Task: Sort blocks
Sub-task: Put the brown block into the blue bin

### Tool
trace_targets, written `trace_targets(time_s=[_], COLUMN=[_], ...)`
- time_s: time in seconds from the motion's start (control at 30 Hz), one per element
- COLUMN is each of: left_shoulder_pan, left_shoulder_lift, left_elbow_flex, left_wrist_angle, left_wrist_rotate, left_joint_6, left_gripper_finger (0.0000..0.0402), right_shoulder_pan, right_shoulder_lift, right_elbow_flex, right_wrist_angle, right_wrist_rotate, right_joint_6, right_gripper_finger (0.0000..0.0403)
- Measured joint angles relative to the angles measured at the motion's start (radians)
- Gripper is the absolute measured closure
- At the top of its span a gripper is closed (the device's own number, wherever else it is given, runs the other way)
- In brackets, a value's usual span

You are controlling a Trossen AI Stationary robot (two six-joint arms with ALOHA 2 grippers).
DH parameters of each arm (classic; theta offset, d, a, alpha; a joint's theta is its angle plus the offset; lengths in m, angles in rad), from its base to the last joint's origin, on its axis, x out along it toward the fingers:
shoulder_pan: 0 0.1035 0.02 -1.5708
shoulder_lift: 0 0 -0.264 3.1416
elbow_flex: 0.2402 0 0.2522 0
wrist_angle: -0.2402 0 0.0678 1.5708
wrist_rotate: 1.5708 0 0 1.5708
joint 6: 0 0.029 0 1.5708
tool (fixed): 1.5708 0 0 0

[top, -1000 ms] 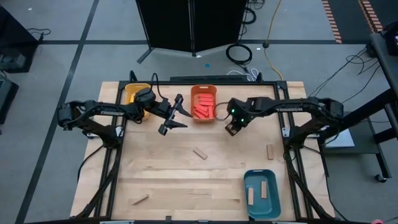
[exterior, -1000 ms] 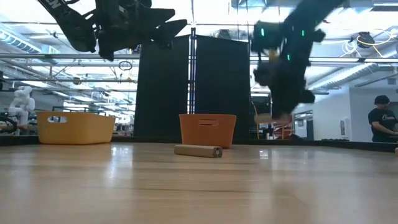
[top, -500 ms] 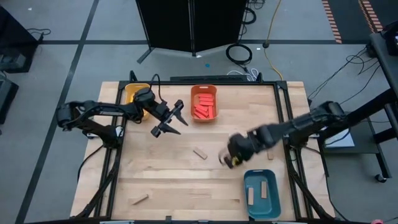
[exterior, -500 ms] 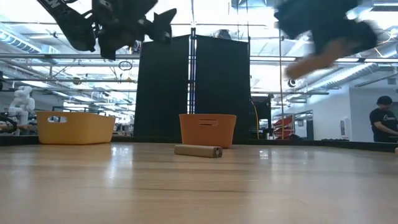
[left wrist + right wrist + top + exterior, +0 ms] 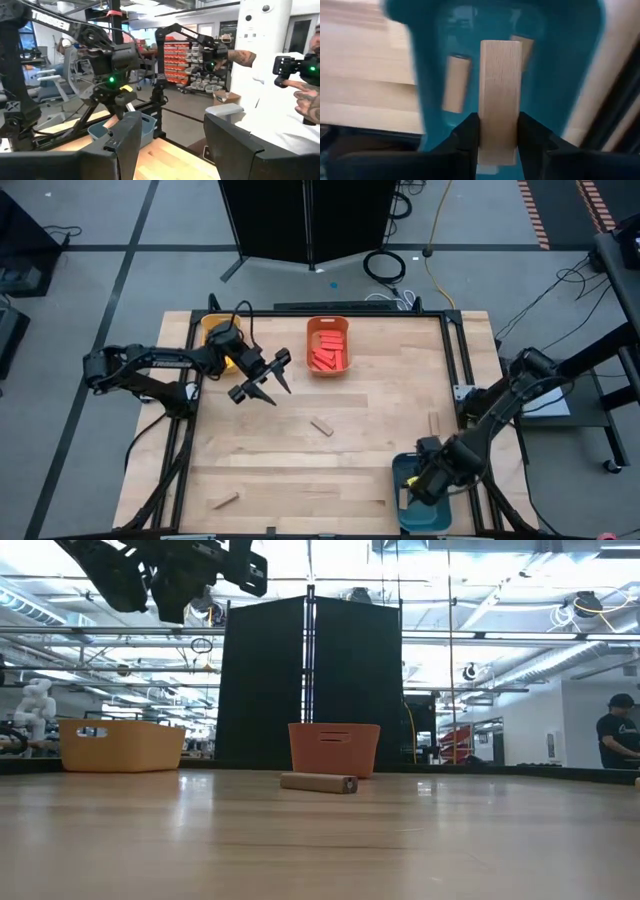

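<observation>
My right gripper (image 5: 418, 486) hovers over the teal bin (image 5: 437, 514) at the table's near right and is shut on a tan block (image 5: 498, 90). Two tan blocks (image 5: 455, 83) lie on the bin's floor below it. My left gripper (image 5: 262, 381) hangs open in the air between the yellow bin (image 5: 213, 328) and the orange bin (image 5: 328, 367), high in the low view (image 5: 205, 562). Red blocks (image 5: 328, 351) lie in the orange bin. Loose tan blocks lie flat on the table at the middle (image 5: 321, 427), the right (image 5: 434, 423) and the near left (image 5: 224, 501). My right gripper pinches the tan block between its two fingers (image 5: 468, 134) by one end (image 5: 497, 146). The fingers point down from above and the block lies across them, its free end sticking out to one side. The block is lifted clear above the teal bin.
The orange bin (image 5: 334, 748) and yellow bin (image 5: 122, 743) stand along the far edge. Black frame rails run along the table's left and right sides. A person (image 5: 615, 730) stands beyond the table, and another person's hands (image 5: 305, 95) show in the left wrist view.
My right gripper has swept from beside the orange bin toward the near right corner, carrying the tan block, and now hangs over the teal bin. My left gripper has drifted a little toward the table's left and near edges, still open.
</observation>
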Motion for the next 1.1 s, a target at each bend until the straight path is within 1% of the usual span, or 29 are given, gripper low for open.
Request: trace_targets(time_s=[0.13, 0.33, 0.43, 0.6, 0.8, 0.93, 1.1], left_shoulder_pan=[-0.018, -0.050, -0.062, -0.085, -0.123, -0.142, -0.149], left_shoulder_lift=[0.000, 0.000, 0.000, 0.001, 0.001, 0.001, 0.001], left_elbow_flex=[0.000, 0.000, 0.000, 0.000, 0.000, 0.000, 0.000], left_wrist_angle=[-0.024, -0.082, -0.104, -0.135, -0.147, -0.147, -0.148], left_wrist_rotate=[-0.039, -0.073, -0.081, -0.101, -0.149, -0.151, -0.152], left_joint_6=[0.000, 0.008, 0.007, 0.008, 0.009, 0.012, 0.037], left_gripper_finger=[0.0191, 0.0191, 0.0191, 0.0191, 0.0191, 0.0191, 0.0191], right_shoulder_pan=[0.019, -0.006, -0.028, -0.065, -0.089, -0.098, -0.110], right_shoulder_lift=[0.038, 0.081, 0.099, 0.121, 0.121, 0.121, 0.121], right_elbow_flex=[0.000, 0.000, 0.000, 0.000, 0.000, 0.000, 0.000], right_wrist_angle=[-0.010, -0.009, 0.001, -0.004, -0.007, -0.026, -0.054], right_wrist_rotate=[-0.003, -0.012, -0.068, -0.207, -0.219, -0.219, -0.218], right_joint_6=[0.007, 0.006, 0.013, 0.009, -0.037, -0.041, -0.052], right_gripper_finger=[0.0324, 0.0324, 0.0323, 0.0323, 0.0321, 0.0303, 0.0260])
